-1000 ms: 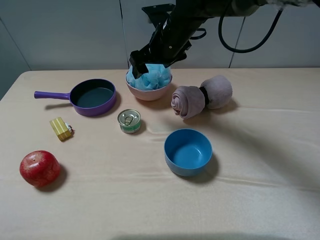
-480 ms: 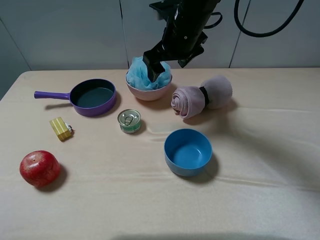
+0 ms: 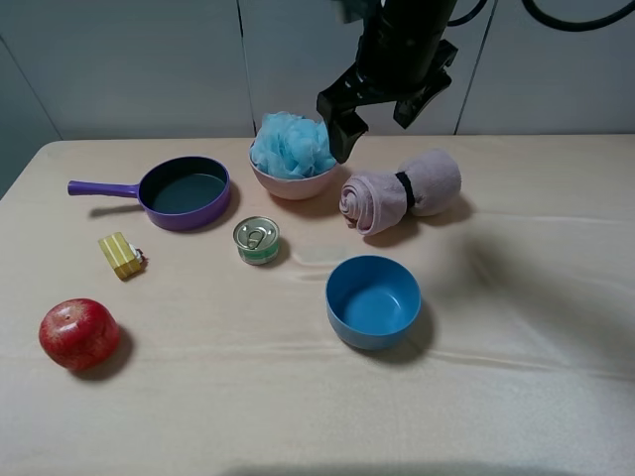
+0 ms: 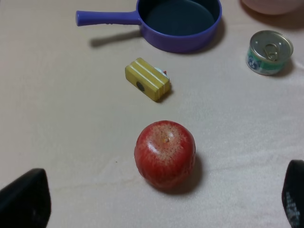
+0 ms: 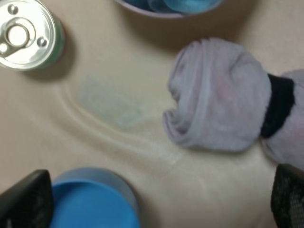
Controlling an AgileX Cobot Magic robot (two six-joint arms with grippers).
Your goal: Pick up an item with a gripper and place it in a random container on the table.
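Newly lifted right gripper (image 3: 374, 116), fingers wide, empty; ruffled light-blue pouf (image 3: 293, 145) heaped, seemingly loose, in pink bowl (image 3: 295, 183).

Ruffled mesh pouf (image 3: 293, 145) in a smooth plastic-looking pink bowl (image 3: 295, 183); matt wrinkled tablecloth (image 3: 516, 297); shiny metal can lid (image 4: 270, 45).

Behind the table we see a pale grey-white panelled wall (image 3: 139, 69), split by thin dark vertical seams. A darker strip of side wall (image 3: 8, 164) shows at the far left. Soft, even light casts gentle shadows.
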